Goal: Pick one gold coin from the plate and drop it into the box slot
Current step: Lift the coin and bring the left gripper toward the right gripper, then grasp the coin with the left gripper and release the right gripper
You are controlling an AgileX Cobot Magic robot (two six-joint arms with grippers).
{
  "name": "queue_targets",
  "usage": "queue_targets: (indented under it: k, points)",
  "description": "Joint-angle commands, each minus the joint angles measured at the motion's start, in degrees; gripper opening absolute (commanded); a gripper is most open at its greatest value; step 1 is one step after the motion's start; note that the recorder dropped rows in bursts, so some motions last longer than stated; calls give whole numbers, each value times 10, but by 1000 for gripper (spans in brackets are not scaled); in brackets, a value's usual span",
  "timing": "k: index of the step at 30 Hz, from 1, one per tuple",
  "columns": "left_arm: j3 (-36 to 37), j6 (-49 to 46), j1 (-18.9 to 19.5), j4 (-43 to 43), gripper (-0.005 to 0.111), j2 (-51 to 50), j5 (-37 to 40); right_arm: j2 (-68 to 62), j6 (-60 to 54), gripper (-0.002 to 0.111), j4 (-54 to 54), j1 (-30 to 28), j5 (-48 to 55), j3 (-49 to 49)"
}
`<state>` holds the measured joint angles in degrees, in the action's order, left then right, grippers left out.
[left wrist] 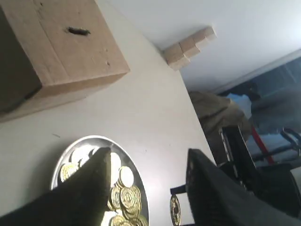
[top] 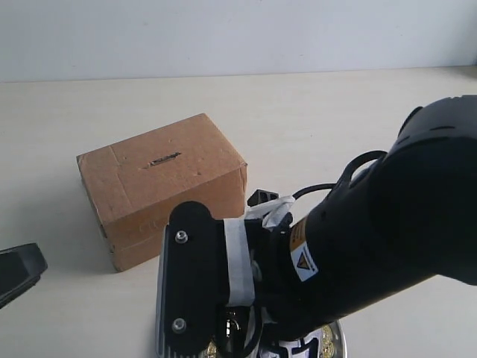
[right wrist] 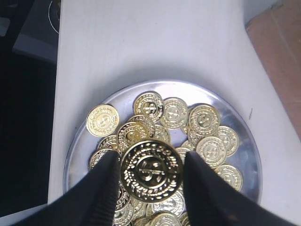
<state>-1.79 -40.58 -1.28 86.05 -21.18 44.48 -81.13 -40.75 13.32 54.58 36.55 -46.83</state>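
My right gripper (right wrist: 151, 159) is shut on one gold coin (right wrist: 151, 170), pinched by its rim and held face-on above the silver plate (right wrist: 82, 141), which carries several more coins. In the exterior view the right arm covers most of the plate (top: 342, 339). The brown cardboard box (top: 160, 190) stands behind and left of it, its dark slot (top: 164, 159) on the top face. The left wrist view shows the box (left wrist: 66, 47), the slot (left wrist: 78, 31), the plate (left wrist: 59, 162) and the held coin (left wrist: 175, 210) edge-on. My left gripper (left wrist: 148, 153) is open and holds nothing.
A black part of the left arm (top: 19, 272) shows at the left edge of the exterior view. Light wooden blocks (left wrist: 190, 46) lie at the far end of the table, and dark equipment (left wrist: 263, 165) stands beyond its edge.
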Motion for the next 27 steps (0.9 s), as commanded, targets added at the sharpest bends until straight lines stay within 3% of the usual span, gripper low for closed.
queue_targets:
  k: [1, 6, 15, 18, 22, 27]
  points:
    - [-38, -56, 0, -16, 48, -109, 67, 4, 2, 22, -4, 1, -7, -4]
    - [-89, -159, 0, -17, 48, -289, 193, 4, 2, 22, -4, 1, -55, -4]
    - [-104, -295, -6, 21, 48, -498, 255, 4, 2, 22, -4, 1, -122, -4]
    - [-127, -297, -53, 33, 48, -530, 254, 4, 2, 22, -4, 1, -124, -4]
    - [-158, -297, -116, 57, 58, -546, 214, 4, 3, 22, -4, 1, -124, -4]
    - [-168, -296, -132, 66, 58, -554, 190, 4, 18, 22, -4, 1, -125, -4]
